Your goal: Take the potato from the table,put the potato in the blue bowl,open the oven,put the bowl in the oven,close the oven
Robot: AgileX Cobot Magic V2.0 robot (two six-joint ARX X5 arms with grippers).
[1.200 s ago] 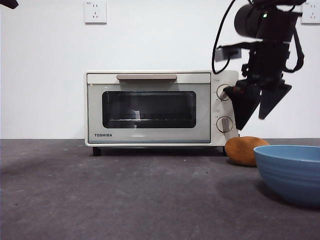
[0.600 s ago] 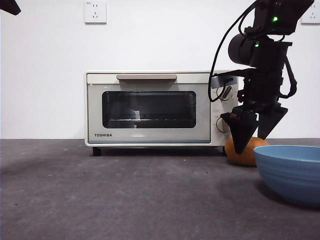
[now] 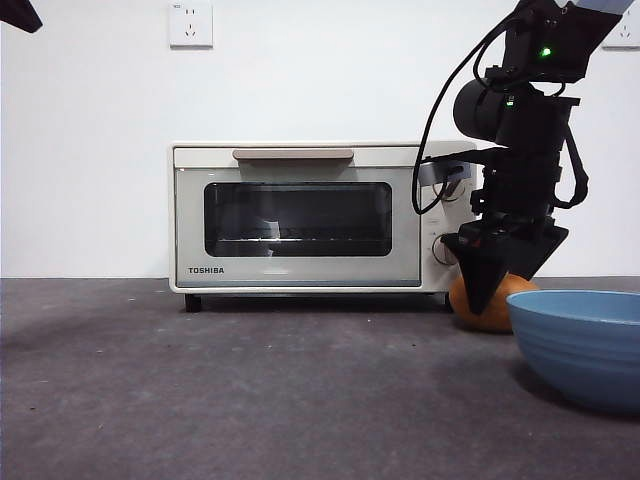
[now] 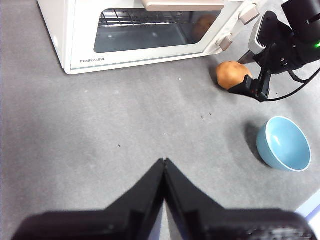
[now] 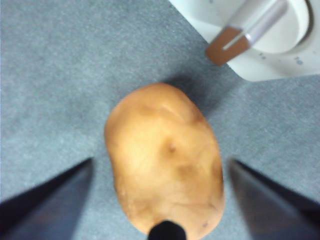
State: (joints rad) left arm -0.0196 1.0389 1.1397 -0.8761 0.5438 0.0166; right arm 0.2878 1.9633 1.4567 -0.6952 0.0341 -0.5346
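The orange-brown potato (image 3: 463, 302) (image 4: 231, 74) (image 5: 165, 155) lies on the dark grey table (image 3: 250, 390), just in front of the oven's right end. My right gripper (image 3: 503, 292) (image 5: 161, 161) is open and lowered over it, one jaw on each side of the potato, with gaps showing. The blue bowl (image 3: 580, 340) (image 4: 283, 144) stands empty to the right of the potato and nearer the camera. The cream TOSHIBA oven (image 3: 300, 215) (image 4: 140, 35) has its door closed. My left gripper (image 4: 164, 161) is shut on nothing, high above the table's left part.
The oven's lower knob (image 5: 255, 25) is close beside the right gripper. A white wall with a socket (image 3: 191, 23) stands behind the oven. The left arm shows only as a black tip (image 3: 15, 12) at the top left corner.
The right gripper has come down from beside the oven's knobs until its open jaws straddle the potato. Potato, bowl and oven have not moved.
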